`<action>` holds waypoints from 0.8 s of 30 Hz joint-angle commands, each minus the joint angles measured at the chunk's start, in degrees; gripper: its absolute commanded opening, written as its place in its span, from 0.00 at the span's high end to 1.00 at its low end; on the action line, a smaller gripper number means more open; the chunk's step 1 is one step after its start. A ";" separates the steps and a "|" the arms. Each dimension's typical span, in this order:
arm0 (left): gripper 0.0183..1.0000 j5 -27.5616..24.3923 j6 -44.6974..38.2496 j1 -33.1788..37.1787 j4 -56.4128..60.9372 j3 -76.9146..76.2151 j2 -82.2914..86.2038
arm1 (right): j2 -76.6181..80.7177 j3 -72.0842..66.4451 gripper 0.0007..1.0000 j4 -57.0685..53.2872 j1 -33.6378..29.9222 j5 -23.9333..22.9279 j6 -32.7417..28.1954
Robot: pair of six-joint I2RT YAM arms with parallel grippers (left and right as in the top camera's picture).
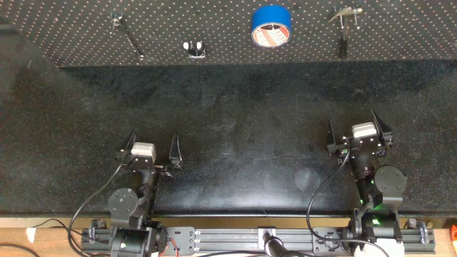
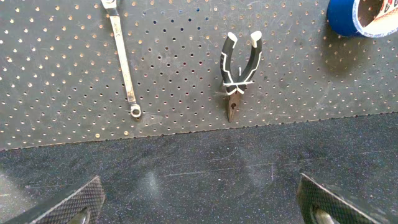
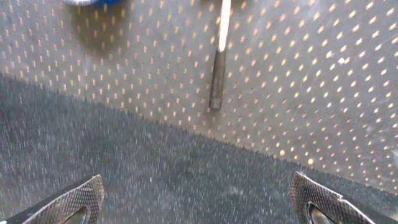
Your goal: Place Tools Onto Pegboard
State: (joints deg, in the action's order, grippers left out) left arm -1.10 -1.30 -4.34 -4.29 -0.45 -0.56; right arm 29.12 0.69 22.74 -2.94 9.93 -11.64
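Four tools hang on the black pegboard [image 1: 214,28] at the back. A silver wrench [image 1: 127,33] [image 2: 122,57] is at the left. Black-handled pliers [image 1: 193,49] [image 2: 238,71] hang beside it, nose down. A blue tape roll [image 1: 270,26] [image 2: 363,15] sits right of the middle, and a hammer [image 1: 343,27] [image 3: 218,56] hangs at the right. My left gripper [image 1: 151,153] [image 2: 199,205] rests open near the front left of the black mat [image 1: 235,128], holding nothing. My right gripper [image 1: 359,133] [image 3: 199,205] rests open near the front right, also holding nothing.
Both arm bases and their cables run along the front edge on a rail [image 1: 243,239]. The mat between the grippers and the pegboard carries no objects.
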 commanded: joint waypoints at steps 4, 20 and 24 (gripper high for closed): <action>0.00 0.61 -0.52 -0.20 -0.42 0.13 0.37 | -15.26 -0.46 0.02 -2.64 3.58 -3.06 10.54; 0.00 0.61 -0.52 -0.20 -0.42 0.13 0.37 | -29.09 -0.46 0.02 -26.77 5.46 -13.09 16.87; 0.00 0.61 -0.52 -0.20 -0.42 0.13 0.37 | -28.94 -0.46 0.02 -26.75 5.44 -13.14 15.39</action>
State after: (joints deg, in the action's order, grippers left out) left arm -1.10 -1.30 -4.34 -4.32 -0.45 -0.56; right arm 0.51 0.40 -3.60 2.24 -2.52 5.32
